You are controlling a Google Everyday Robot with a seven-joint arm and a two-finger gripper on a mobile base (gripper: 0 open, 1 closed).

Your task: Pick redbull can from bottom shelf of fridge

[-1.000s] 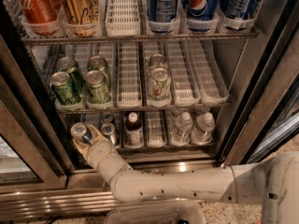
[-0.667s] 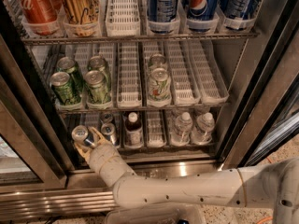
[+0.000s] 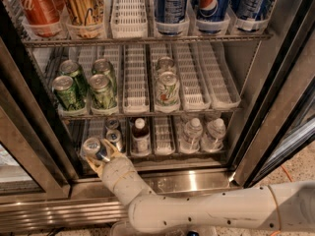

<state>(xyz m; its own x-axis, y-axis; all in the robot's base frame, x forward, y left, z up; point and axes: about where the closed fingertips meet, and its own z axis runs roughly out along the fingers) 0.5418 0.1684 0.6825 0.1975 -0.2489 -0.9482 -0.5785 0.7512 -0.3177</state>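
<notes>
The redbull can, slim with a silver top and blue side, is at the front left of the bottom shelf of the fridge. My gripper reaches in from below on its white arm. Its tan fingers are closed around the can, which sits tilted at the shelf's front edge.
Another slim can stands just right of the held one, then a dark bottle and two water bottles. Green cans stand at the left of the rack above. Dark door frames stand at left and right.
The gripper and the redbull can have moved together a little forward and to the right, toward the shelf's front edge.
</notes>
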